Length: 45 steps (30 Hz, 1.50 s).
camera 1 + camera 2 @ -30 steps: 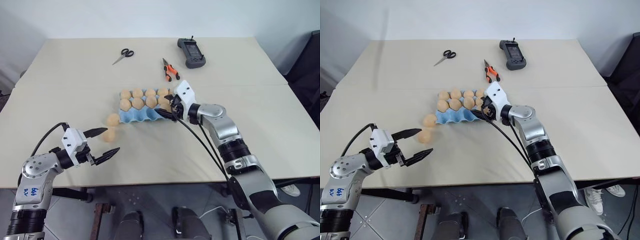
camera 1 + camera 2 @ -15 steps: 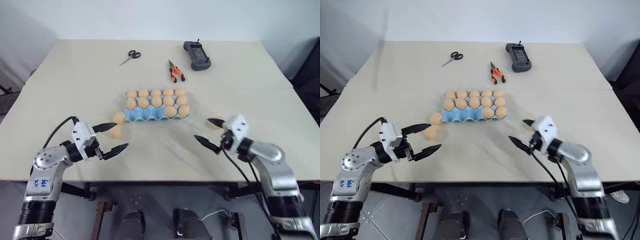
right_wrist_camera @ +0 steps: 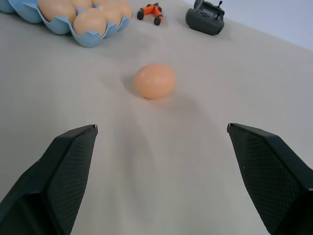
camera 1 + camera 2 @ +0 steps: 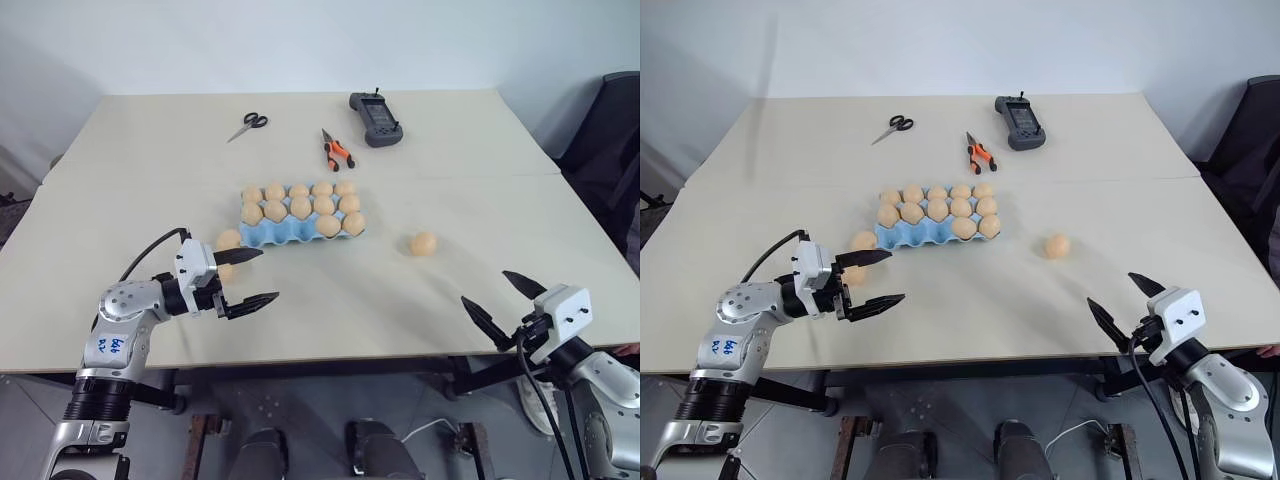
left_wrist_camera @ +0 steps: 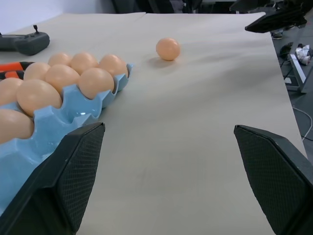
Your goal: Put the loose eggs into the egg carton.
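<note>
The light-blue egg carton (image 4: pixel 262 235) lies mid-table with several eggs in its cups. One loose egg (image 4: pixel 424 243) rests on the table to the right of it. A second loose egg (image 4: pixel 228 239) touches the carton's left end, and a third (image 4: pixel 852 275) sits just in front, partly covered by my left gripper (image 4: pixel 268 275). That gripper is open, level and pointing right, with nothing between its fingers. My right gripper (image 4: pixel 484 286) hangs open and empty at the table's near right edge, pointing toward the lone egg (image 3: pixel 155 81).
Scissors (image 4: pixel 246 122), orange pliers (image 4: pixel 337 150) and a dark grey handheld device (image 4: pixel 374 104) lie along the table's far side. A dark chair (image 4: pixel 610 130) stands off the right edge. A seam crosses the tabletop behind the carton.
My right gripper has pulled back from the carton's right end to the near right edge, leaving the lone egg in plain sight. The left gripper has edged right. The camera view has shifted too.
</note>
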Motion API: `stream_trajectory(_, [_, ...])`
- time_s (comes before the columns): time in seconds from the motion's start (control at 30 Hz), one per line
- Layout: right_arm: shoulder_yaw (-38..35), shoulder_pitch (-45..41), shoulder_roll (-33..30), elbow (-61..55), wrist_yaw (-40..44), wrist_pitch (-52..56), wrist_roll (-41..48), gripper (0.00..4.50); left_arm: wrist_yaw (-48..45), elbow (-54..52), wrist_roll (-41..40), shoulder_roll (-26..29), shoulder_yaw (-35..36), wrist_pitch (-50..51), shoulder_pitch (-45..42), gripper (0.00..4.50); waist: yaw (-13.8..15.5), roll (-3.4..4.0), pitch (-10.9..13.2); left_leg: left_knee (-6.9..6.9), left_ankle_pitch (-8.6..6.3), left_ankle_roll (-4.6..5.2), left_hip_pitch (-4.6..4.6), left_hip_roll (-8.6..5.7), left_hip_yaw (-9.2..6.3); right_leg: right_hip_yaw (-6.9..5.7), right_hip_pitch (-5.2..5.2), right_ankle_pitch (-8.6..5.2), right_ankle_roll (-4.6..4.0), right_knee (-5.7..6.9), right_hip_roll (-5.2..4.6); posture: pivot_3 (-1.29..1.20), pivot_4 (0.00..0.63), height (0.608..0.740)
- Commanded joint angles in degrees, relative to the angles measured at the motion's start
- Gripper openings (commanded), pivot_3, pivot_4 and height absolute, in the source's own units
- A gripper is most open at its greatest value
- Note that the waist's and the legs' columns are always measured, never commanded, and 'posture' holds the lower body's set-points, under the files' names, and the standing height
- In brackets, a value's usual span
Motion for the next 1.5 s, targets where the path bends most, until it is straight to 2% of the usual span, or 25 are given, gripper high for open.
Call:
stream_trajectory(0.03, [-0.26,-3.8,-1.81,1.81,0.16,-0.6,1.29,4.46,-0.25,-1.09,-0.29,-0.17,0.38,-0.13,-0.72,4.5,0.11,0.0,0.0,-0.01,0.0,0.0,-0.04,0.01,0.01,0.01,-0.01,0.03,-0.03,-0.06,0.0,0.0,0.15,0.74])
stream_trajectory(0.2, [4.85,-16.7,-4.66,9.3,-2.18,11.09,-0.19,4.46,1.18,-2.83,-0.46,-0.04,1.58,0.23,0.7,4.5,0.01,0.0,0.0,-0.12,-0.04,-0.01,-0.13,0.04,0.1,0.1,-0.18,0.16,0.17,-0.12,-0.05,0.0,0.15,0.74])
stream_trajectory(0.3, [7.82,-23.36,-4.96,14.56,-1.43,13.51,-1.14,4.46,2.27,-3.79,-0.29,-0.18,2.14,-0.34,1.86,4.5,0.27,0.01,0.0,-0.26,-0.02,-0.05,-0.41,0.09,0.11,0.09,-0.59,0.15,0.14,-0.03,-0.01,0.0,0.15,0.74])
stream_trajectory(0.47, [12.32,-32.65,-3.91,24.3,0.4,14.75,-2.34,4.46,3.72,-6.52,-0.69,0.07,3.09,0.1,4.79,4.5,0.33,0.02,-0.01,-0.42,-0.05,-0.13,-0.77,0.13,0.14,-0.03,-0.94,0.12,0.11,-0.12,0.06,0.0,0.15,0.74])
stream_trajectory(0.67, [15.94,-39.76,-2.03,35.17,0.67,11.98,-5.37,4.46,5.4,-8.81,-0.83,-0.14,3.73,0.74,6.77,4.5,0.34,0.02,-0.01,-0.09,-0.09,-0.05,-1.3,0.12,0.32,-0.01,-1.48,0.19,0.23,0.02,0.07,0.0,0.15,0.74])
stream_trajectory(0.77, [16.0,-41.81,-0.66,38.67,1.02,8.43,-5.61,3.83,6.03,-9.35,-0.78,-0.36,3.76,0.86,7.1,4.5,0.3,0.02,-0.01,-0.01,-0.08,0.01,-1.27,0.11,0.45,0.04,-1.47,0.26,0.35,0.04,0.07,0.0,0.15,0.74])
stream_trajectory(0.9, [17.18,-42.55,0.1,38.43,2.59,7.23,-6.13,2.48,7.01,-9.91,-0.83,-0.29,4.34,0.92,7.58,4.5,0.22,0.02,-0.01,0.02,-0.08,0.07,-1.21,0.11,0.66,0.04,-1.48,0.34,0.45,0.05,0.08,0.0,0.15,0.74])
stream_trajectory(0.93, [17.59,-42.58,0.39,37.13,3.05,7.2,-6.12,2.36,7.39,-9.95,-0.99,-0.12,4.94,0.95,7.91,4.5,0.16,0.02,-0.01,0.01,-0.08,0.07,-1.21,0.11,0.67,0.04,-1.48,0.34,0.45,0.05,0.08,0.0,0.15,0.74])
stream_trajectory(1.13, [22.35,-47.61,6.1,28.45,4.22,11.8,-5.8,2.33,10.58,-10.16,-1.77,0.63,10.32,1.11,11.38,4.5,-1.47,0.03,0.0,-0.04,-0.1,0.06,-1.2,0.22,0.82,0.21,-1.71,0.36,0.44,0.23,0.17,0.0,0.15,0.74])
stream_trajectory(1.27, [28.05,-53.98,12.99,26.99,1.67,16.12,-8.27,2.33,12.27,-9.69,-1.64,1.22,14.5,0.62,15.03,4.5,-1.89,0.03,0.0,0.02,-0.09,0.03,-1.12,0.25,0.83,0.29,-1.74,0.35,0.41,0.45,0.14,0.0,0.15,0.74])
stream_trajectory(1.5, [31.85,-65.31,22.84,43.26,-4.56,13.03,-13.8,2.33,14.8,-12.53,-1.93,0.86,17.13,1.18,18.24,4.5,-1.53,0.0,-0.02,-0.02,-0.08,-0.03,-1.17,0.24,0.74,-0.01,-1.78,0.36,0.26,0.37,-0.13,0.0,0.15,0.74])
